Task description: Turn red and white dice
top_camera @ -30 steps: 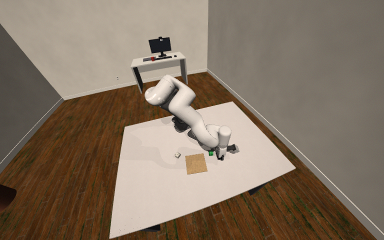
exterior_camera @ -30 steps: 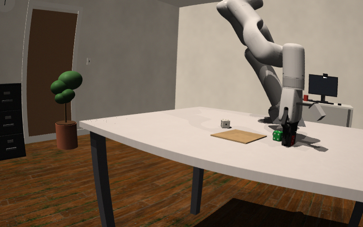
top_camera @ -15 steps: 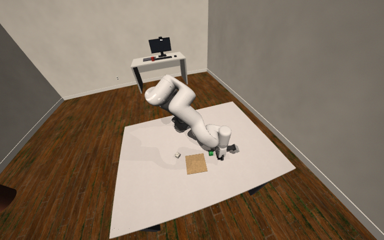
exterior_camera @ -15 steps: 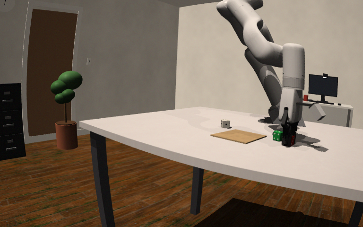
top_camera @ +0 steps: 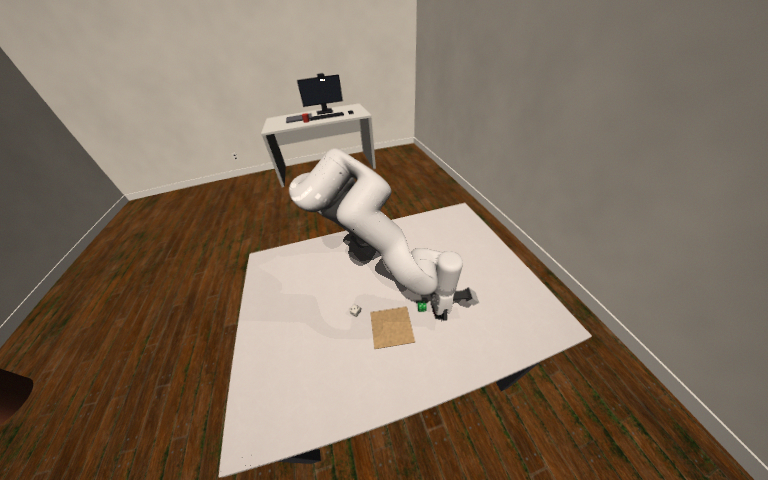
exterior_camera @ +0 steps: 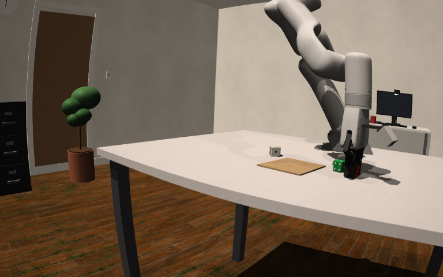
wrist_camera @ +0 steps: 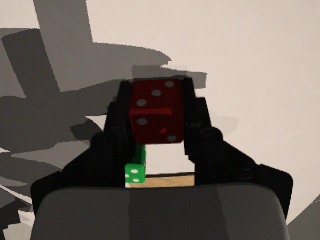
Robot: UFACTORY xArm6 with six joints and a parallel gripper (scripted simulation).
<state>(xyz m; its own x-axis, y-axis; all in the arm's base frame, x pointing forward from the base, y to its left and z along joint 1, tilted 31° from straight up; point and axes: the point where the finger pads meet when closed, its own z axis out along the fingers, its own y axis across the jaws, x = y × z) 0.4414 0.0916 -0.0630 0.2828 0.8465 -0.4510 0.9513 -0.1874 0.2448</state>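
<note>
Though off-mat, red die (exterior_camera: 357, 170) (wrist_camera: 156, 120) in gripper (top_camera: 440, 316) (exterior_camera: 352, 172) (wrist_camera: 157, 96)

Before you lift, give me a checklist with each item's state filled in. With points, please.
- Gripper (top_camera: 440, 316) (exterior_camera: 352, 176) (wrist_camera: 157, 96) closed on the red die (exterior_camera: 357, 171) (wrist_camera: 157, 112): ok
- Gap between gripper and green die (top_camera: 421, 307) (exterior_camera: 338, 165) (wrist_camera: 135, 173): cannot tell
- Mat (top_camera: 392, 328) (exterior_camera: 291, 166) (wrist_camera: 170, 181) flat on the table: ok
- Red die on the mat: not ok, beyond the green die
- White die (top_camera: 355, 310) (exterior_camera: 274, 150) on the mat: not ok, beside it
</note>
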